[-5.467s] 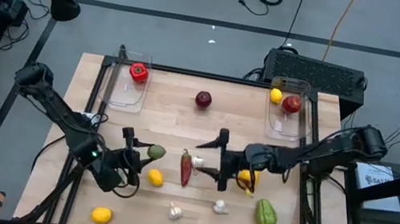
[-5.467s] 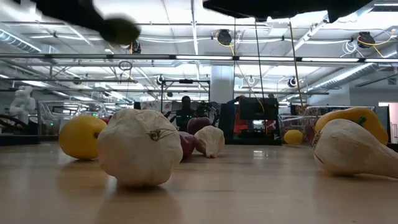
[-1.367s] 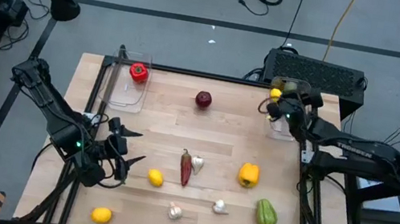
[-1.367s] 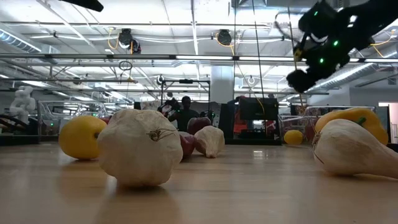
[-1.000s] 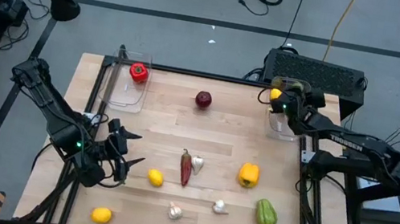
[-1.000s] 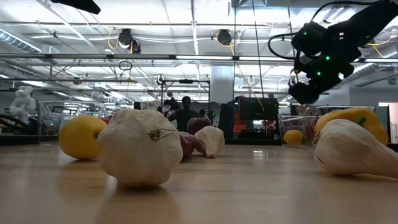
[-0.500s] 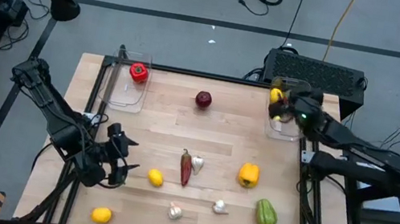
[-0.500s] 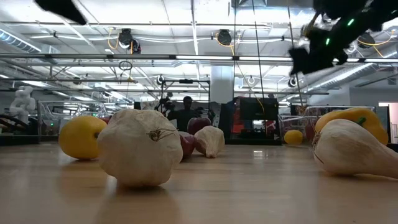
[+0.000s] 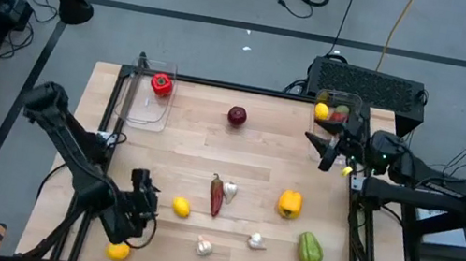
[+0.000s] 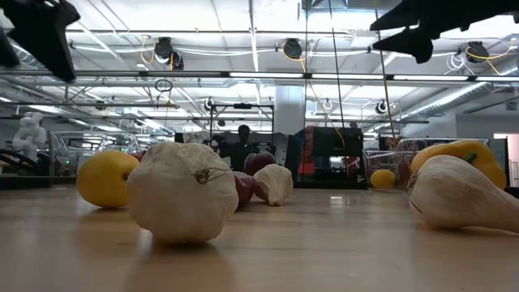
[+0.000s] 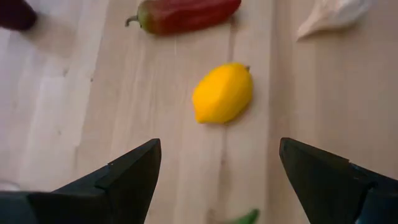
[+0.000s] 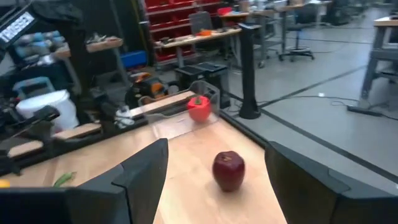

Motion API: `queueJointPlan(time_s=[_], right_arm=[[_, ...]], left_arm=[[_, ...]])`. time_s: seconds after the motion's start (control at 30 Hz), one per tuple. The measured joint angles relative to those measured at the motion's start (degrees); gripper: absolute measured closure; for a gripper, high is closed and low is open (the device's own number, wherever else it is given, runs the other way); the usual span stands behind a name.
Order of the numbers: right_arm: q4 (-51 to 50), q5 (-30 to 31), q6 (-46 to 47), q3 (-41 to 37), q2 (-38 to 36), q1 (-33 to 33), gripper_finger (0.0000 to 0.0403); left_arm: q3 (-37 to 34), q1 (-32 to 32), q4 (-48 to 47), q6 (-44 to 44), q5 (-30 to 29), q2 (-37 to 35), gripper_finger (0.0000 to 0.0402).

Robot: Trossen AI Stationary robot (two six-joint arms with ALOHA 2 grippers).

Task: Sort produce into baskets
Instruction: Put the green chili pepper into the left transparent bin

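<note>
Produce lies mostly unsorted across the bench (image 9: 200, 158), with only a few pieces in the baskets: a red pepper (image 9: 161, 84) sits in the left basket (image 9: 144, 108), while a lemon (image 9: 322, 111) and what looks like a red apple show in the right basket (image 9: 352, 102), partly hidden by the arm above. Left out on the wood are a dark red apple (image 9: 236, 115), a red chili (image 9: 217, 194), a yellow pepper (image 9: 290, 204), a green pepper (image 9: 310, 250), two lemons (image 9: 181, 206) and garlic bulbs (image 9: 257, 241), so the sorting seems well short of halfway. The left pincer (image 9: 142, 199) hovers low at the near left of the bench with its fingers spread wide and empty; in its wrist view one lemon (image 11: 222, 93) lies ahead between the fingers, not touching either, and the second lemon (image 9: 117, 251) sits just beside the arm at the front edge. The right pincer (image 9: 332, 153), also open and carrying nothing, hangs by the right basket, with the dark red apple (image 12: 228, 170) framed between its fingers but well apart
</note>
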Motion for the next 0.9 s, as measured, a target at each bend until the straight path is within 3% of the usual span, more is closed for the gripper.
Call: queueJointPlan(time_s=[0.17, 0.33, 0.47, 0.9], right_arm=[[0.04, 0.00, -2.27, 0.00, 0.31, 2.12, 0.0145], [0.03, 0.20, -2.43, 0.00, 0.50, 2.88, 0.0145], [-0.01, 0.22, -2.45, 0.00, 0.92, 2.94, 0.0145], [-0.12, 0.28, -4.42, -0.02, 3.24, 2.92, 0.0145]], left_arm=[[0.00, 0.80, 0.82, 3.26, -1.52, 6.15, 0.0068], [-0.02, 1.20, 0.80, 2.06, 10.03, 7.96, 0.0068], [-0.01, -0.95, -0.92, 3.95, 15.01, 7.41, 0.0068], [-0.02, -2.18, -3.93, 23.39, 13.09, 10.31, 0.0068]])
